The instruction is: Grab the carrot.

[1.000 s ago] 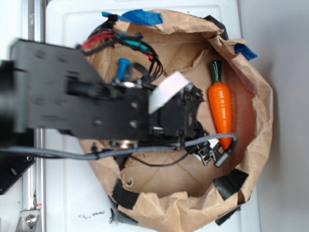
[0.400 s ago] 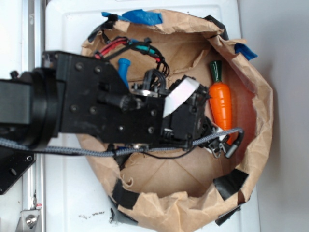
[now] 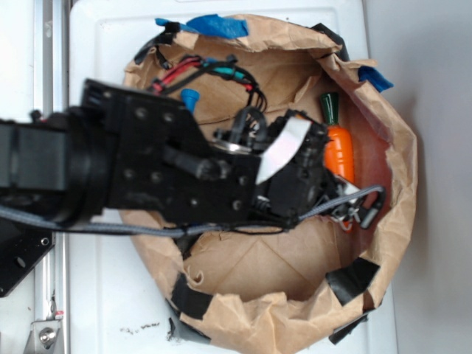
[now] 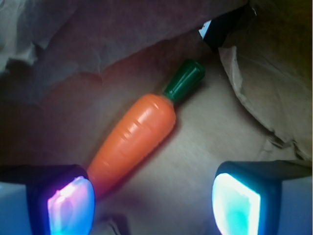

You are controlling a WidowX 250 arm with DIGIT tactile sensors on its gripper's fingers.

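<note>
The carrot (image 4: pixel 137 134) is bright orange with a dark-green stem (image 4: pixel 184 80). It lies slanted on the brown paper, stem pointing up and right in the wrist view. Its tapered end runs down behind the left fingertip (image 4: pixel 71 205). My gripper (image 4: pixel 154 203) is open, its two glowing pads wide apart, with only bare paper between them. In the exterior view the carrot (image 3: pixel 339 151) lies at the right inside the paper bag, and the black gripper (image 3: pixel 339 199) covers its lower half.
The crumpled brown paper bag (image 3: pixel 398 169) walls in the carrot on the right and above. A blue bottle (image 3: pixel 189 98) pokes out behind the arm at the upper left. Black cables (image 3: pixel 361 203) hang beside the gripper. Black and blue tape patches mark the bag rim.
The arm has moved to the right, toward the carrot, and now covers the carrot's lower half. The carrot has not moved.
</note>
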